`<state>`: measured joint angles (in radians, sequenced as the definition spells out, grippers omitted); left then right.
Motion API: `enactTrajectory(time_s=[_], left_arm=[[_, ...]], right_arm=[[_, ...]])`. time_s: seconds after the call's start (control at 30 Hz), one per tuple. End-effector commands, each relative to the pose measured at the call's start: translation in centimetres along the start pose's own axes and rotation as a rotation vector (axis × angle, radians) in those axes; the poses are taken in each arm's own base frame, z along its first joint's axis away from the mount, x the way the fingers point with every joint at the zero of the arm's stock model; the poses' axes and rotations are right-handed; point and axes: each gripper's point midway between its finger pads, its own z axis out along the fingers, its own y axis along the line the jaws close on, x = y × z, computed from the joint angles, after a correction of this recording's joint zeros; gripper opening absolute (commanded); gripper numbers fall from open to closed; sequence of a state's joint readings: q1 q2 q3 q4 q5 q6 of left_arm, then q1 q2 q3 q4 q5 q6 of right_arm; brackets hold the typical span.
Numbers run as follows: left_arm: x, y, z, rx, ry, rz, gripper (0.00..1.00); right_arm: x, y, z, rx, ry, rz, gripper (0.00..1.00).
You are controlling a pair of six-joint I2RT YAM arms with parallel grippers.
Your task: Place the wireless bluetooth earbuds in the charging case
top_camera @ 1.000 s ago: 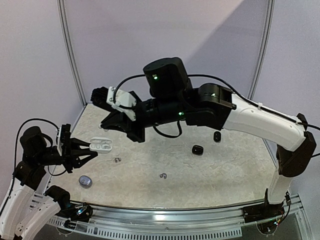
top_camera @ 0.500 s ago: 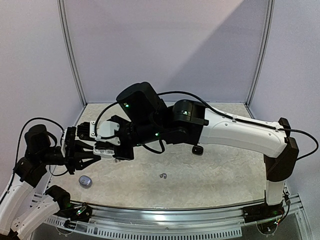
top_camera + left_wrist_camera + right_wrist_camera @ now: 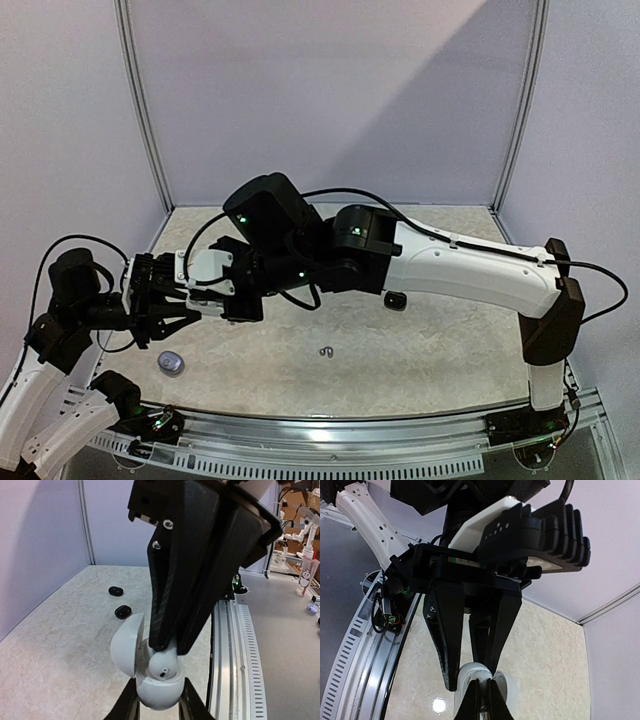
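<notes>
Left pincer [image 3: 157, 705]: pinches the open white case [image 3: 150, 692].
Right pincer [image 3: 483, 690]: pressed together, tips on the bud.
Bud [image 3: 162, 664]: white, in the case.
Hidden: from above, the right arm [image 3: 450, 265] covers the case.

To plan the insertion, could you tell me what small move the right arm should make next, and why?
Probably lower the right jaws slightly: the white earbud they pinch sits at the mouth of the open white charging case, seemingly not yet seated, and the left jaws clamp that case.
</notes>
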<state>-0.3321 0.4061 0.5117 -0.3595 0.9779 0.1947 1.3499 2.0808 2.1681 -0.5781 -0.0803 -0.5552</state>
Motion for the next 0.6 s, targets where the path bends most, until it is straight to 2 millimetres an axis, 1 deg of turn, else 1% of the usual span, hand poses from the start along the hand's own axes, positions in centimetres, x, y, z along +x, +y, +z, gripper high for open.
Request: enactTrajectory(time_s=[0.0, 0.23, 0.37, 0.4, 0.5, 0.57], left_arm=[[-0.99, -0.54, -0.04, 0.022, -0.024, 0.038, 0.0], [-1.18, -0.84, -0.05, 0.038, -0.039, 0.049, 0.0], [-1.36, -0.78, 0.0, 0.039, -0.05, 0.05, 0.0], [-1.47, -0.81, -0.01, 0.041, -0.054, 0.051, 0.0], [-1.53, -0.86, -0.02, 0.044, -0.057, 0.047, 0.0], [-1.5, -0.97, -0.06, 0.047, -0.057, 0.046, 0.0]], right_arm=[[1.75, 0.6, 0.85, -0.01, 0.068, -0.011, 0.0], [2.43, 0.89, 1.01, -0.017, 0.09, -0.019, 0.0], [2.15, 0.71, 1.06, -0.01, 0.078, -0.018, 0.0], [2.12, 0.66, 1.14, -0.009, 0.074, -0.017, 0.01], [2.24, 0.59, 1.4, 0.0, 0.078, -0.015, 0.12], [2.28, 0.5, 1.44, 0.004, 0.08, -0.011, 0.16]])
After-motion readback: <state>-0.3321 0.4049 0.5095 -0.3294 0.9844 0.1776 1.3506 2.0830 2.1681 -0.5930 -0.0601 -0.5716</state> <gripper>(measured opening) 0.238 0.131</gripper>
